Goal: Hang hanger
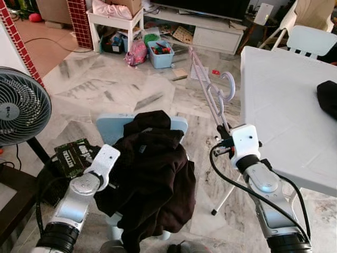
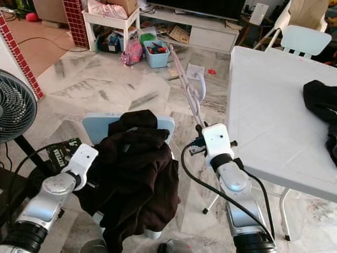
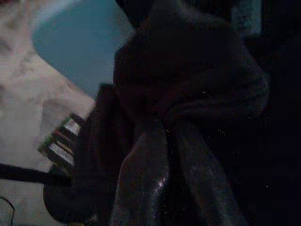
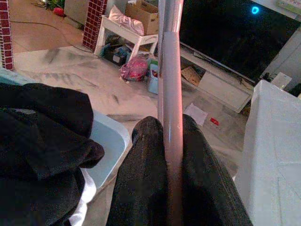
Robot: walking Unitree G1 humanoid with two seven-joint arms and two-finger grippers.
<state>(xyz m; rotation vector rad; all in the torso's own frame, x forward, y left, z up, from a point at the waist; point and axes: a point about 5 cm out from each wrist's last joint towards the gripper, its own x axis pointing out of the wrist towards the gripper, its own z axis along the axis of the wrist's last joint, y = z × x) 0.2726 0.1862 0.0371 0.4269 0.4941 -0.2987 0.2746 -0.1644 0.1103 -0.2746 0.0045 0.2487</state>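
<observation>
Gripping the pale hanger [image 1: 210, 89] tight, the right gripper [image 1: 225, 133] holds it up beside the white table [image 1: 279, 110]. The left gripper [image 3: 164, 188] is buried in the dark garment [image 1: 150, 174] on the blue chair [image 1: 113, 124]; whether its fingers are parted, I cannot tell.

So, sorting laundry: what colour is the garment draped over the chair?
Dark brown-black garment, clearest in the left eye view.

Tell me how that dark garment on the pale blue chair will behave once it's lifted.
The dark garment will probably be floppy: it lies bunched and sags over the pale blue chair. It may slide off when tugged, since much hangs past the edge. The left gripper is buried in its folds, so cloth could snag.
</observation>
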